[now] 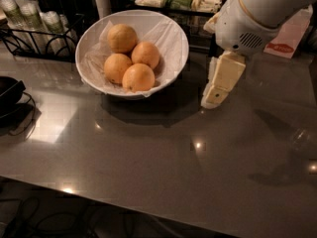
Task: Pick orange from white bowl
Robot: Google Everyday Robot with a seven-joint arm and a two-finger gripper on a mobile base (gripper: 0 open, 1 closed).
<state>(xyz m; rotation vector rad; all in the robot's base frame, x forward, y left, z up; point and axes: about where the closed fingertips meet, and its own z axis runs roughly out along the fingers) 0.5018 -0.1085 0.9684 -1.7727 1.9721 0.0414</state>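
One broad grey counter point(148, 162) carries everything here, and the robot's white arm point(257, 14) comes in from the upper right of the camera view. Next in size is the white bowl point(176, 38), lined with crinkled paper and standing toward the back left of the counter. It holds four fruits packed touching one another.

The gripper point(214, 99) hangs tip-down just outside the bowl's right-hand rim, well above the counter and beside the bowl, not over it. It holds nothing, and whether it is apart or together I cannot tell, since it shows side-on as one cream block.

The orange point(122, 37) is the paler, yellower one (the other three are deeper in colour) and sits at the back of the cluster, farthest from the claw. From the gripper it lies toward the picture's left and further back, across the bowl. A deeper-orange fruit point(145, 54) sits between the two. My judgement is that the reach must clear the rim and pass that nearer fruit before coming down. Being round, the orange offers no preferred axis for the grasp.
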